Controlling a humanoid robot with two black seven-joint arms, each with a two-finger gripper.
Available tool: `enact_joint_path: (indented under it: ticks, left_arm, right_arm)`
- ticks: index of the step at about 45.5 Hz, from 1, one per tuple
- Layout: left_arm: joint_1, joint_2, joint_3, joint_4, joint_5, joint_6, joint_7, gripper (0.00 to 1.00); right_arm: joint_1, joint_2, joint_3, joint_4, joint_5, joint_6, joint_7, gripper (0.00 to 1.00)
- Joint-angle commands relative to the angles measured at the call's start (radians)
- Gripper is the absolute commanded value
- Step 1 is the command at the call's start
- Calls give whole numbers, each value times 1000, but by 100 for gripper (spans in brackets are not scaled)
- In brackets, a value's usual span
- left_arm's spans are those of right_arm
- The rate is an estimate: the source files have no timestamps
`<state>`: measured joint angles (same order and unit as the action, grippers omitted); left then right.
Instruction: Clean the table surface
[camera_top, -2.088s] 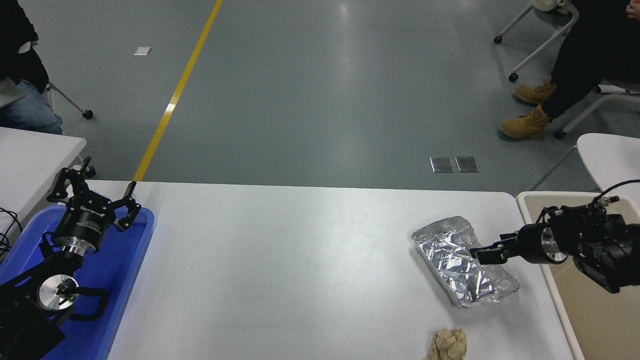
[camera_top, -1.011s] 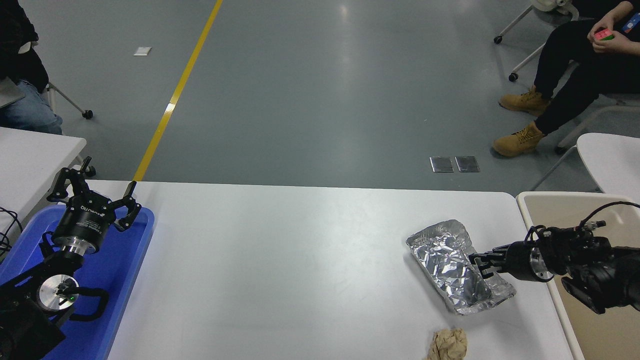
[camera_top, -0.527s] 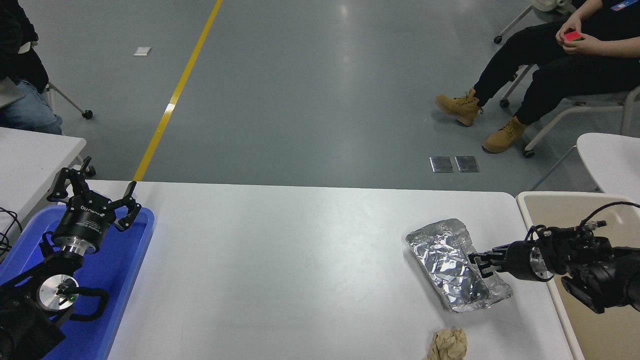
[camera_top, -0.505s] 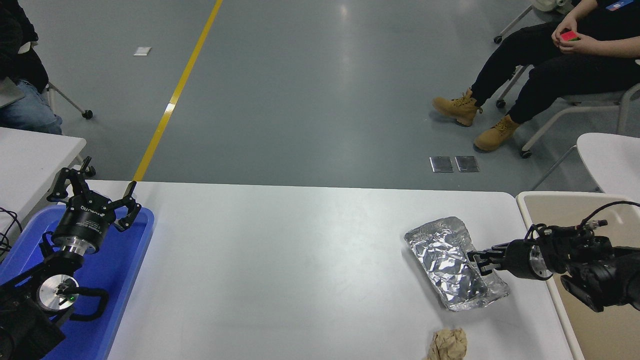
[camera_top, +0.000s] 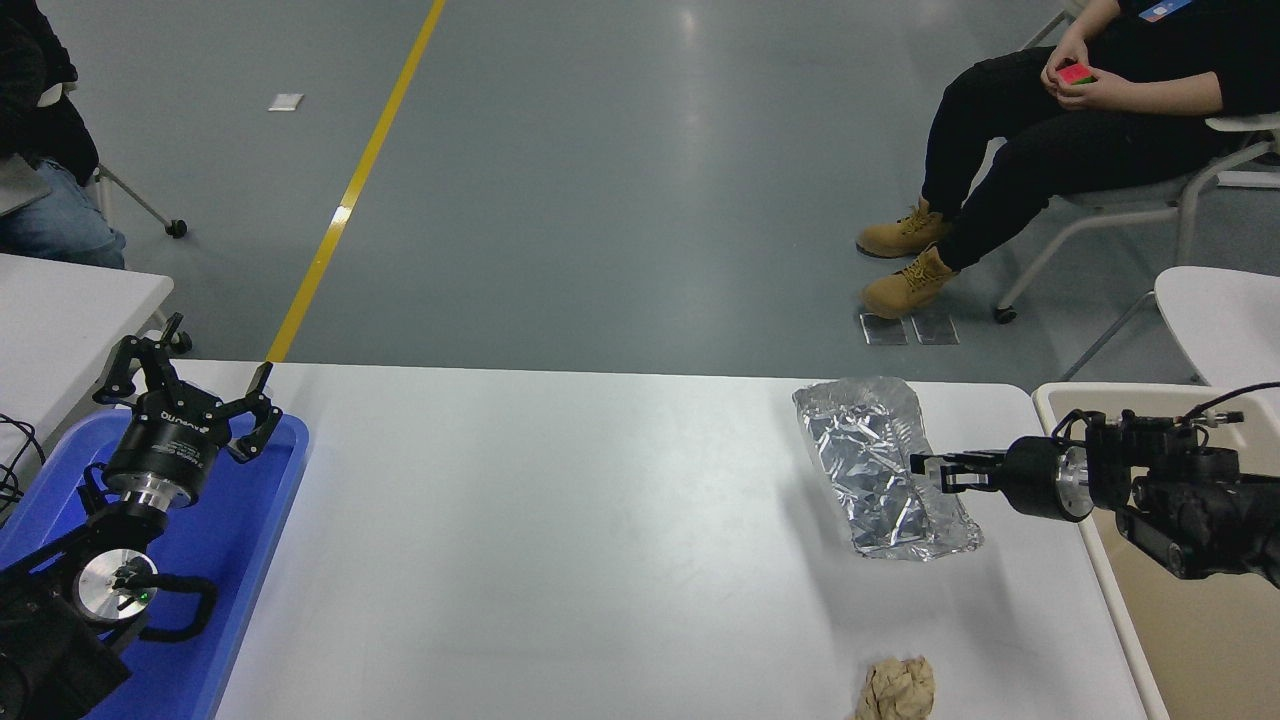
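Head view: right gripper (camera_top: 925, 472) clenched on the crumpled foil bag's (camera_top: 880, 465) right edge, now lifted off the table surface (camera_top: 560, 540). Bin (camera_top: 1190, 640) next, I'd guess. Paper wad (camera_top: 898, 688) remains near-right; left gripper (camera_top: 185, 400) parked, fingers spread.

A grey, glossy floor (camera_top: 620, 180) fills the far half of the view, with pale light glare at about 12 o'clock and a yellow line (camera_top: 350, 190) running from 12 toward 10 o'clock. At 1 to 2 o'clock a person (camera_top: 1060, 110) in black trousers and tan boots sits on a white wheeled chair (camera_top: 1150, 215), with two metal floor plates (camera_top: 908, 328) by the boots. At 10 o'clock another seated person (camera_top: 45, 150) shows beside a second white desk (camera_top: 60, 320), and a small white scrap (camera_top: 285, 101) lies on the floor at 11 o'clock.
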<state>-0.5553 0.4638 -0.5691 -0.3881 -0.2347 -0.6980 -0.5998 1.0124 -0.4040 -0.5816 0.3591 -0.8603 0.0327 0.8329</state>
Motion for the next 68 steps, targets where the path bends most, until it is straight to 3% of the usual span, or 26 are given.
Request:
enact_joint_path:
  ticks: [1,27,42,57,68]
  left_arm:
    - [0,-1,0,0,0,0,0,100]
    - [0,-1,0,0,0,0,0,100]
    - [0,1,0,0,0,0,0,100]
    - [0,-1,0,0,0,0,0,100]
    - [0,-1,0,0,0,0,0,100]
  right_arm:
    - [64,-71,83,-3,35,105,40,0]
    - [183,-245,255,-5,35,292,40,0]
    - [184,-297,286,-25,37,317,40,0]
    - [57,-288,263,-250,112,319,40,0]
    - [-70,-285,263,-327,164,309,-15,0]
